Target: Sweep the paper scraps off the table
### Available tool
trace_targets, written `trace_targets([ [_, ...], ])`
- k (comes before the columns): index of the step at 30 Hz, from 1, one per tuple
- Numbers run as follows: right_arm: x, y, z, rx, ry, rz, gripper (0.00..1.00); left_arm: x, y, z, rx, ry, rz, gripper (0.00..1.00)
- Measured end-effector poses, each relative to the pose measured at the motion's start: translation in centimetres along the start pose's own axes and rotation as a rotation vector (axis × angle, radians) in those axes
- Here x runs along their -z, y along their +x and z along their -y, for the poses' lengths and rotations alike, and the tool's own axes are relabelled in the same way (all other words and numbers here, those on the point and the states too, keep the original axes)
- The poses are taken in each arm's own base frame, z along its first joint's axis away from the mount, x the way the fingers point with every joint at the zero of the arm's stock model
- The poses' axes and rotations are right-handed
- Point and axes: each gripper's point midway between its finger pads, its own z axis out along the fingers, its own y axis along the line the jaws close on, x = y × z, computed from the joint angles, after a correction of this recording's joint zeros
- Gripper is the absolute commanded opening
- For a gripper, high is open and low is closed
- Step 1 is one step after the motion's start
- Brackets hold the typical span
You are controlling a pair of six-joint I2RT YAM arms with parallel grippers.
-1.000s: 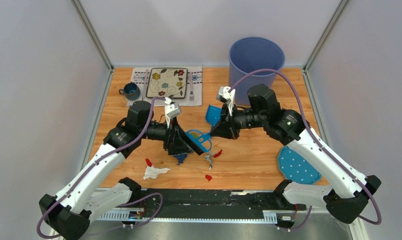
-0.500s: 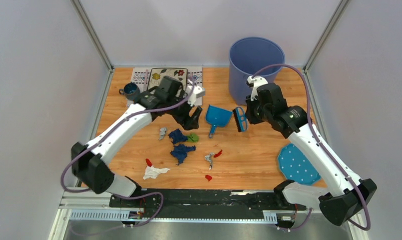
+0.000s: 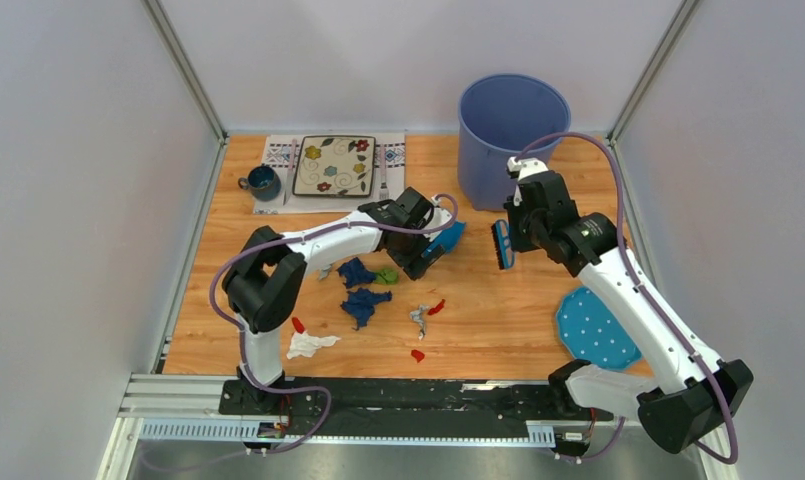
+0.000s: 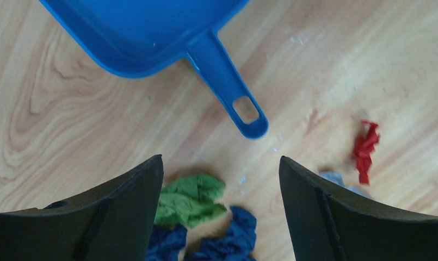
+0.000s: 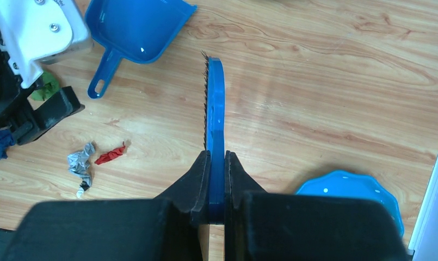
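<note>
Paper scraps (image 3: 363,305) lay loose on the table (image 3: 498,310), centre-front: two dk-blue wads w/ a green bit (image 4: 190,200) touching them, a few red bits, a white scrap (image 3: 308,345) nearest the arm bases, and a silver-grey scrap (image 5: 81,162). I had the L gripper (image 4: 221,163) just right of the green/blue cluster, jaws spread wide w/ nothing between them. The blue dustpan (image 4: 151,32) lay flat just beyond, handle pointing at the gap, untouched. The R gripper (image 5: 216,155) was clamped on the blue brush (image 5: 215,109), held on edge, bristles toward the dustpan. The bucket (image 3: 513,120) stood at the rear and the dotted cloth (image 3: 596,330) lay far right.
</note>
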Motion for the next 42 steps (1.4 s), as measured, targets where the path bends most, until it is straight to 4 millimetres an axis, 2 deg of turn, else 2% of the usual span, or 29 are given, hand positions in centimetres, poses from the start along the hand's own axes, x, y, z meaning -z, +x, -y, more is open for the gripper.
trace_targets([
  [6,-0.2,0.4,0.6,-0.004,0.018,-0.019,0.0,-2.6,-1.4,0.1,0.002,-0.029,0.049,0.86],
  [11,-0.5,1.1,0.7,0.004,0.021,-0.04,0.0,-3.8,-2.1,0.3,0.002,-0.04,0.076,0.86],
  [14,-0.6,1.3,0.7,0.007,0.022,-0.048,0.0,-5.0,-2.0,-0.3,0.021,-0.071,0.072,0.69],
  [15,-0.6,1.3,0.7,0.007,0.023,-0.048,0.0,-5.4,-1.8,-0.3,0.035,-0.073,0.066,0.51],
  [17,-0.6,1.3,0.7,0.01,0.023,-0.05,0.0,-5.6,-2.3,-0.8,0.05,-0.094,0.08,0.32],
  [18,-0.6,1.3,0.7,0.012,0.024,-0.051,0.0,-5.7,-2.4,-0.8,0.057,-0.097,0.084,0.03],
  [19,-0.6,1.4,0.8,0.013,0.024,-0.052,0.0,-5.7,-2.4,-0.9,0.064,-0.102,0.086,0.0],
  [24,-0.4,1.6,0.7,0.016,0.017,-0.056,0.0,-5.7,-2.4,-1.1,0.072,-0.112,0.086,0.0],
  [27,0.0,1.5,0.5,0.015,-0.001,-0.048,0.0,-5.2,-1.6,-1.1,0.072,-0.116,0.07,0.0],
  [28,0.5,1.4,0.3,0.012,-0.02,-0.037,0.0,-3.9,0.1,-1.0,0.079,-0.111,0.031,0.0],
  [29,0.5,1.3,0.2,0.013,-0.02,-0.036,0.0,-3.7,0.2,-1.0,0.079,-0.111,0.029,0.0],
  [32,1.3,1.0,0.1,0.013,-0.03,-0.033,0.0,-1.0,1.1,-1.0,0.083,-0.098,0.035,0.0],
  [34,2.2,0.4,-0.1,0.02,-0.029,-0.017,0.0,2.2,0.9,-1.4,0.06,-0.11,0.07,0.0],
  [36,3.1,-0.4,-0.7,0.032,-0.041,0.009,0.0,6.1,-0.6,-2.4,0.025,-0.157,0.154,0.0],
  [38,4.1,-1.3,-2.3,0.058,-0.085,0.047,0.0,10.6,-2.0,-3.7,0.005,-0.211,0.242,0.0],
  [39,4.5,-1.6,-3.2,0.073,-0.113,0.059,0.0,12.2,-2.4,-4.3,-0.001,-0.229,0.272,0.0],
  [41,5.3,-1.8,-6.1,0.124,-0.198,0.083,0.0,16.5,-2.8,-6.1,-0.002,-0.285,0.336,0.0],
  [42,5.7,-1.8,-8.2,0.163,-0.254,0.089,0.0,17.8,-2.8,-6.8,0.001,-0.308,0.349,0.0],
])
